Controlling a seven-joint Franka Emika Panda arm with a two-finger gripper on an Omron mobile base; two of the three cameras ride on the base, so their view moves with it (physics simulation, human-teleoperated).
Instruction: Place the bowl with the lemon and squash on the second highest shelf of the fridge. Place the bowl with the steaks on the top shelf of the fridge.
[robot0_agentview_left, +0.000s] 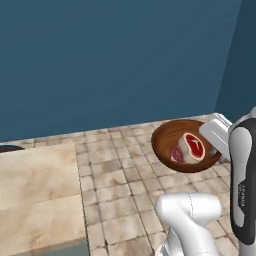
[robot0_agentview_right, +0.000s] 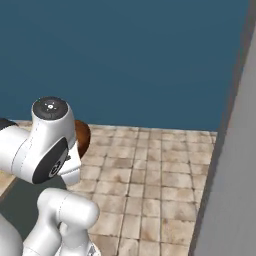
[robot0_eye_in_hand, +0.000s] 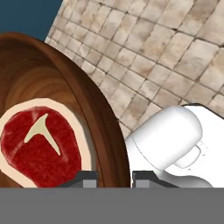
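a: what takes up the most room?
b: the blue wall (robot0_agentview_left: 115, 60), then the tiled floor (robot0_agentview_left: 125, 185), then a grey panel (robot0_agentview_right: 230, 165) along the right side of the right base view.
a: and the bowl?
b: one brown wooden bowl (robot0_agentview_left: 167, 140), held up above the floor tiles beside the arm.
a: what's inside?
b: two steaks (robot0_agentview_left: 192, 146), one red with a pale rim, one partly hidden behind it.
a: the claw?
b: the gripper (robot0_eye_in_hand: 113, 178) is narrowed onto the bowl's rim, a fingertip (robot0_eye_in_hand: 85, 177) on each side of the wall.
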